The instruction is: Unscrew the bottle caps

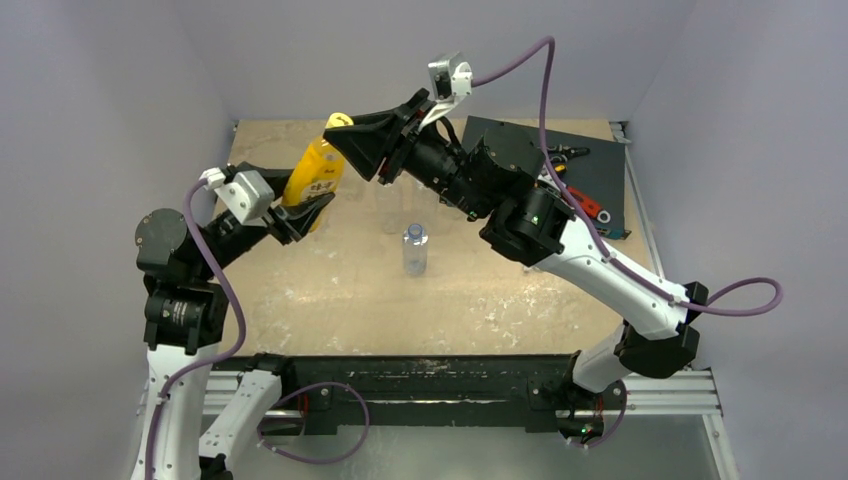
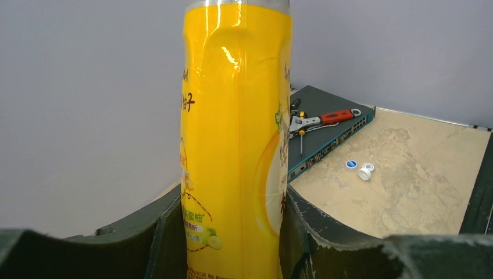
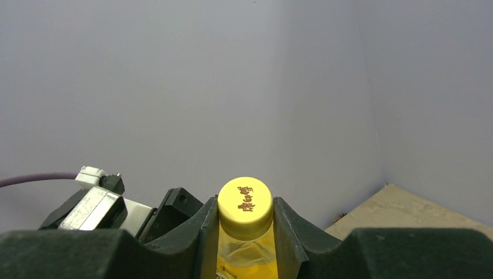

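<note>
The orange-yellow bottle with a yellow label is held upright above the table's far left. My left gripper is shut on its lower body, one finger pressing each side. My right gripper comes in from the right at the bottle's top and is shut on the yellow cap, both fingers tight against its sides. A small clear bottle stands alone mid-table with its cap on. Two loose caps, one blue-topped and one white, lie on the table.
A dark flat box sits at the back right with a red-handled tool and a screwdriver on it. Grey walls close in the left, back and right sides. A black rail runs along the near edge.
</note>
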Motion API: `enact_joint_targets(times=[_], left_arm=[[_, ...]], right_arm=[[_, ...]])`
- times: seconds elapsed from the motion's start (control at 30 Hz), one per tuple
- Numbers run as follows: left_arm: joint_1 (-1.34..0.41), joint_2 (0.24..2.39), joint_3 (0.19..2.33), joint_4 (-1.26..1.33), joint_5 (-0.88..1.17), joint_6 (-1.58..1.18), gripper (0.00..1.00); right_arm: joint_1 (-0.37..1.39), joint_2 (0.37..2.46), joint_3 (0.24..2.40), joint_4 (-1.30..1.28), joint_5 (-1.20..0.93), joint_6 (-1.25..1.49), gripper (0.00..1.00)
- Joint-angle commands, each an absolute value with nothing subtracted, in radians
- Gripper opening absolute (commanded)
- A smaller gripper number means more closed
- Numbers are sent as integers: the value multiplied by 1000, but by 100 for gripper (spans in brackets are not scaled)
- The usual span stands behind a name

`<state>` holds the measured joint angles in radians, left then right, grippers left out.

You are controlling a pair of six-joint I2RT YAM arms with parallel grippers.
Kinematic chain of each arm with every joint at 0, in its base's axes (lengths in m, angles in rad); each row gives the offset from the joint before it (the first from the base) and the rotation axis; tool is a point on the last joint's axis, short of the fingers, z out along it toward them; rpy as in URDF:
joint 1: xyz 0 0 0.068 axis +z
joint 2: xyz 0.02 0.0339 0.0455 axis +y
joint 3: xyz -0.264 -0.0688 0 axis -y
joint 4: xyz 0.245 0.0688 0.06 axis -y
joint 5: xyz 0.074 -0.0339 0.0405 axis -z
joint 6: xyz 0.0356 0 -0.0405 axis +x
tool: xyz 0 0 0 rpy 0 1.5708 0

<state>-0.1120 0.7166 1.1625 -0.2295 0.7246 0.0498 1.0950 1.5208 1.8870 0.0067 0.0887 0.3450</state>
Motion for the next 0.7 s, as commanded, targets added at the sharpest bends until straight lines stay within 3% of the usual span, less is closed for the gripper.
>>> enact_joint_targets(times=[0.0,0.07,0.13,0.17,0.2,0.27,0.3,0.33,0.5,0.67], left_arm=[[-109,712,1149,-228,728,72,0],[-109,709,1145,-237,739,75,0],[-109,705,1142,-245,770,71,0],[-109,703,1143,-247,791,64,6],[-109,701,1146,-247,812,60,25],[-109,700,1150,-234,859,38,75],[-110,702,1153,-223,873,16,87],[-109,705,1154,-209,885,-7,92],[-109,740,1186,-160,838,-83,100],[-109,776,1212,-151,848,-87,96]], right_arm=[[1101,1499,1905,71,117,339,31],[1101,1501,1907,73,115,335,29],[1102,1503,1909,68,112,334,20],[1102,1504,1908,62,106,335,15],[1102,1506,1906,57,91,336,11],[1103,1507,1893,43,75,338,4],[1104,1504,1882,41,71,340,2],[1106,1500,1868,41,69,340,1],[1123,1487,1822,38,67,331,0],[1152,1497,1833,16,90,298,0]])
